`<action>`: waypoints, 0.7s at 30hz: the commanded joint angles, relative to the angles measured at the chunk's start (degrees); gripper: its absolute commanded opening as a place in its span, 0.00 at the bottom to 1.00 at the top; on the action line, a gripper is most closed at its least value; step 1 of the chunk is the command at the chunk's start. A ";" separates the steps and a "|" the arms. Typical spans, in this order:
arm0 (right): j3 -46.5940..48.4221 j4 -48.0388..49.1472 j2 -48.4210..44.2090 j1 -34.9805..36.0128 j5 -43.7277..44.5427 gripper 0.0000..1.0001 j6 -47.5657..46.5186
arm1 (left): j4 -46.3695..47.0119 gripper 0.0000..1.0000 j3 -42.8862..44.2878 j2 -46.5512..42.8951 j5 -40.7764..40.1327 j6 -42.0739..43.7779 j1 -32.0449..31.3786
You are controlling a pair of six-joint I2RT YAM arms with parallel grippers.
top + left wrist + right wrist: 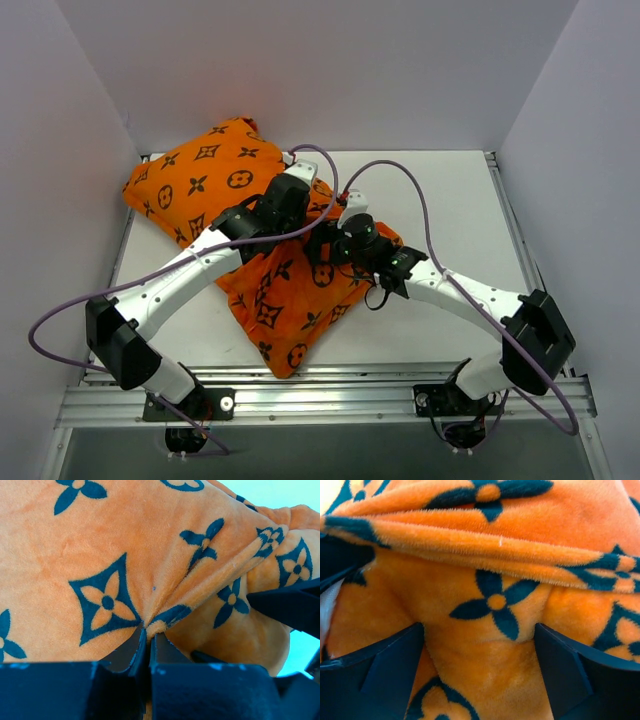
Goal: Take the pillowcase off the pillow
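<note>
Top external, left arm (185, 270) bent over pillowcase (200, 175), jaws pinching fabric

— What sort of place is shown?
— A lab test cell: a white table (470, 200) is boxed in by plain walls (320, 70) at nine, twelve and three o'clock; an aluminium rail (330, 400) is mounted at six.
</note>
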 commanded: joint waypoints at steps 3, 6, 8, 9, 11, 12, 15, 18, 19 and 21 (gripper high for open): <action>-2.48 1.08 2.40 0.73 5.85 0.72 -1.85 | 4.55 0.12 0.19 -0.93 -2.20 -1.36 0.39; -3.80 0.47 2.05 0.73 6.92 0.55 -1.58 | 5.43 0.19 -0.95 -1.11 -3.16 -1.36 0.39; -4.42 0.29 1.87 0.73 7.53 0.47 -1.14 | 5.60 0.25 -1.05 -0.85 -3.87 -1.28 0.48; -4.94 0.38 1.78 0.73 7.54 0.41 -0.97 | 5.78 0.27 -1.13 -0.50 -4.48 -1.19 0.39; -5.21 0.20 1.87 0.73 7.80 0.33 -0.53 | 6.04 0.29 -1.05 -0.14 -5.01 -0.92 0.56; -5.39 -0.15 1.78 0.73 7.89 0.28 -0.53 | 6.13 0.29 -0.87 0.29 -5.28 -0.92 0.56; -5.65 -0.94 1.43 0.82 8.85 0.14 0.00 | 6.66 0.31 -0.52 0.65 -5.63 -0.66 0.83; -5.74 -2.69 0.12 0.64 10.25 0.00 0.62 | 7.10 0.30 -0.35 1.17 -6.07 -0.22 1.09; -5.83 -3.31 -0.93 0.47 10.78 0.00 0.88 | 7.19 0.28 -0.34 1.35 -6.33 -0.13 1.27; -6.88 -5.67 -2.25 -0.67 12.10 0.00 2.80 | 7.01 0.24 -0.34 1.97 -7.30 -0.22 1.97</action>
